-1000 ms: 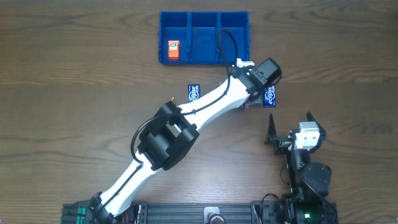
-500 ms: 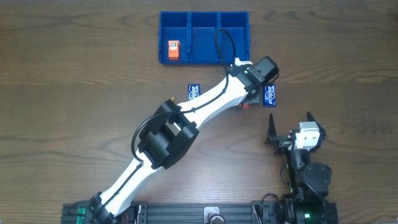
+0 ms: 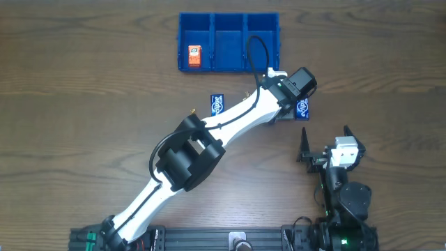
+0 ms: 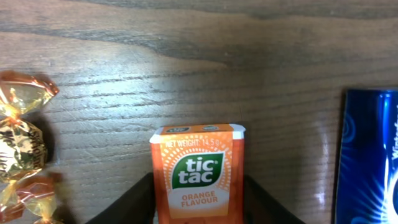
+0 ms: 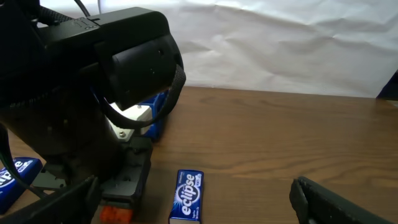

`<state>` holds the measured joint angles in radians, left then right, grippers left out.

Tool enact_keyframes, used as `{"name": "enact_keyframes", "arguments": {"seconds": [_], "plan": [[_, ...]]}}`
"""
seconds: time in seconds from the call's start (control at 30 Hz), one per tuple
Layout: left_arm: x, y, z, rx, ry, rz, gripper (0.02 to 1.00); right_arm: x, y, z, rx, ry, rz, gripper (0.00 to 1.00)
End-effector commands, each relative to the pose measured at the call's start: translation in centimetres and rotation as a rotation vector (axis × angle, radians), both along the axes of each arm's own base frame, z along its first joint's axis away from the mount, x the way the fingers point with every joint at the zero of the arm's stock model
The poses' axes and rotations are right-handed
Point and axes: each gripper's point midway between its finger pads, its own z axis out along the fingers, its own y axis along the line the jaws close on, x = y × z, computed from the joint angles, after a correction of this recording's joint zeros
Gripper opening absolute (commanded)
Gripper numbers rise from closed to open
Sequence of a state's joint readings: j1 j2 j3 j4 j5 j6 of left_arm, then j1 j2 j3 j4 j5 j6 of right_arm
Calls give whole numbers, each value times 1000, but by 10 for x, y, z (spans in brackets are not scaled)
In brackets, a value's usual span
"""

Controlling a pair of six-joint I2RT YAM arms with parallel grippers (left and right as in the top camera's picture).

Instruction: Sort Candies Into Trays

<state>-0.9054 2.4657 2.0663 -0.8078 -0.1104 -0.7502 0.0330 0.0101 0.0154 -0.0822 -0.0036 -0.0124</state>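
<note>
**Desk:** What do the left jaws have?

**Operator:** On my wrist feed the left gripper (image 4: 198,210) has its two dark fingers pressed against the sides of an orange mint box (image 4: 198,171), pinching it. The label faces me: a green oval emblem with white lettering, smaller white print above and below it, and a white band along the top edge. I can't tell whether the box is clear of the wood.

**Desk:** What lies around it?

**Operator:** A gold-wrapped sweet (image 4: 18,143) is near one side, and a blue packet (image 4: 370,155) with white script is near the other. Neither touches the box. From above, the other blue packet (image 3: 217,104) lies on the table (image 3: 83,104), on the far side of my left arm.

**Desk:** And the right arm?

**Operator:** The right gripper (image 3: 325,141) sits close to its base with its jaws spread wide and nothing between them.

**Desk:** The tray?

**Operator:** The blue tray (image 3: 230,45) has three compartments and sits at the far edge. A second orange box (image 3: 194,57) lies in its left compartment.
</note>
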Motion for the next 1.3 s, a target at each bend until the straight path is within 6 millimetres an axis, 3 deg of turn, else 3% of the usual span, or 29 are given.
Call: {"name": "enact_keyframes", "arguments": {"seconds": [0.03,0.23,0.4,0.57,0.63,0.7,0.77,0.9,0.97,1.13,1.3], "plan": [[-4,0,-21,34,22,-15,404,0,-2,-2,-15,0,-8,996],[6,-4,-9,16,-4,-26,367,0,-2,-2,-15,0,-8,998],[42,-3,50,-2,-112,-20,343,0,-2,-2,-15,0,-8,998],[73,12,114,-12,-216,-11,336,0,-2,-2,-15,0,-8,998],[88,31,146,-12,-261,6,336,0,-2,-2,-15,0,-8,998],[96,45,164,-13,-285,15,336,0,-2,-2,-15,0,-8,998],[109,73,192,-13,-322,40,332,0,-2,-2,-15,0,-8,998],[126,123,225,5,-357,99,332,0,-2,-2,-15,0,-8,998],[134,150,233,24,-360,125,327,0,-2,-2,-15,0,-8,998],[152,208,231,76,-327,176,325,0,-2,-2,-15,0,-8,998],[159,229,229,78,-315,196,323,0,-2,-2,-15,0,-8,998]]}}
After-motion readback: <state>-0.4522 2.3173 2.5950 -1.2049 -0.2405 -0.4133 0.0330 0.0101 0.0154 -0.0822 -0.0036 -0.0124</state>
